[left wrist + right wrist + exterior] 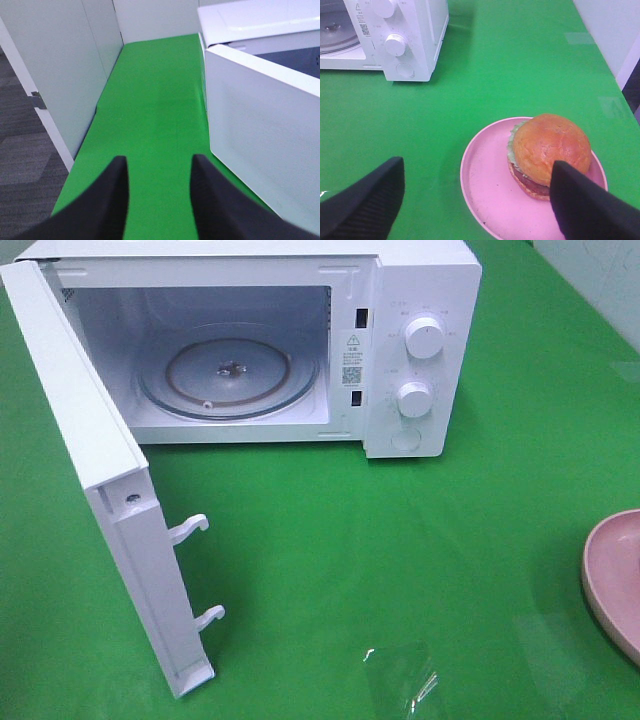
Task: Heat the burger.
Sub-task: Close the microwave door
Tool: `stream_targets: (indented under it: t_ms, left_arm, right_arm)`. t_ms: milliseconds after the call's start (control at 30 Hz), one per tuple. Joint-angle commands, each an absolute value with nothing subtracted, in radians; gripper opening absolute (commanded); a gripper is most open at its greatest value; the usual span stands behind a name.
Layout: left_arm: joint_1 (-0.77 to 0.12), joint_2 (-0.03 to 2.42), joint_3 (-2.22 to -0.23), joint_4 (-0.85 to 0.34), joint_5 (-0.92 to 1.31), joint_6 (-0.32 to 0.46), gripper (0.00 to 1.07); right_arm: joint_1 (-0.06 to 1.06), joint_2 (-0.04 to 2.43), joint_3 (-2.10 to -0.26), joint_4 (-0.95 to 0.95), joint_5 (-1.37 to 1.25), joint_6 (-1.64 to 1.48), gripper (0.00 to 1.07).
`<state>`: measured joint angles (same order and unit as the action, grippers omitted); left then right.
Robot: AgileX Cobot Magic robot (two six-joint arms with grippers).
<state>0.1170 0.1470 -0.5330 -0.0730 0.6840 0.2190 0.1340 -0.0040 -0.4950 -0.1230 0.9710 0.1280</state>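
The burger (547, 152), with a golden-brown bun, green lettuce and red filling, sits on a pink plate (490, 192) in the right wrist view. My right gripper (477, 172) is open above the plate, one finger over the burger's side. In the exterior high view only the plate's edge (612, 575) shows at the right; the burger and both grippers are out of view there. The white microwave (420, 280) stands at the back with its door (85, 455) swung open and its glass turntable (228, 375) bare. My left gripper (159, 172) is half open, closing and empty beside the door (260, 130).
A green cloth (400, 540) covers the table. The microwave's two knobs (424, 338) are on its right panel. In the left wrist view a white partition wall (60, 65) borders the table, with grey floor (25, 160) beyond the edge.
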Motion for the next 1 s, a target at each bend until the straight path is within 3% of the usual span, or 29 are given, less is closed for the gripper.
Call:
stream_targets:
  t_ms: [33,67,233,433,833,967,1000]
  left_arm:
    - [0.12,0.177,-0.501,-0.075,0.572,0.214,0.11]
    - [0.12,0.199,-0.472,-0.082,0.519,0.214,0.0]
    - [0.12,0.234,-0.423,-0.102,0.416,0.214,0.0]
    - [0.12,0.365,-0.305,-0.162,0.102,0.214,0.0]
    - [0.12,0.631,-0.223,-0.155,-0.34,0.204,0.0]
    - [0.12,0.744,-0.223,-0.101,-0.433,0.113,0.0]
    - [0.12,0.804,-0.223,-0.031,-0.483,0.039,0.0]
  right_arm:
    - [0.127,-0.032,-0.494,-0.12,0.964,0.111,0.76]
    - [0.127,-0.032,-0.494,-0.12,0.964,0.111,0.76]
    - [0.127,-0.032,-0.494,-0.12,0.964,0.111,0.76]
    - [0.127,-0.032,-0.494,-0.12,0.964,0.111,0.76]
    - [0.127,-0.032,-0.494,-0.12,0.964,0.111,0.76]
    - [0.127,-0.032,-0.494,-0.12,0.964,0.111,0.76]
    - [0.127,-0.032,-0.494,-0.12,0.964,0.111,0.76]
